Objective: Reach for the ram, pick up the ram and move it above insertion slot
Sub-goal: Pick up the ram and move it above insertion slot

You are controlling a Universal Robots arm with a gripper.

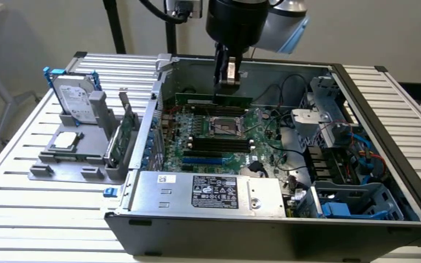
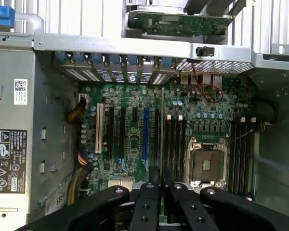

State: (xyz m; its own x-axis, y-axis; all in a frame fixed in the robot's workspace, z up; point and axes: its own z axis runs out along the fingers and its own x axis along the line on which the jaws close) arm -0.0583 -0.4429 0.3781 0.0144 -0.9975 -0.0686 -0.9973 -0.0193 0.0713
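The ram (image 1: 212,101), a long thin green stick, hangs level above the far part of the motherboard (image 1: 218,137) inside the open computer case. My gripper (image 1: 227,90) comes down from above and is shut on its top edge near the middle. In the wrist view the ram (image 2: 162,125) appears edge-on as a thin line running out from between my fingers (image 2: 149,192), over the board beside the dark memory slots (image 2: 174,144). In the exterior view the black memory slots (image 1: 218,143) lie nearer the camera than the ram, past the CPU socket (image 1: 223,125).
A broader green expansion card (image 1: 126,131) stands in a grey holder (image 1: 64,164) outside the case at the exterior view's left, with a hard drive (image 1: 75,101). The power supply (image 1: 206,192), cables (image 1: 287,126) and a blue drive cage (image 1: 357,205) crowd the case.
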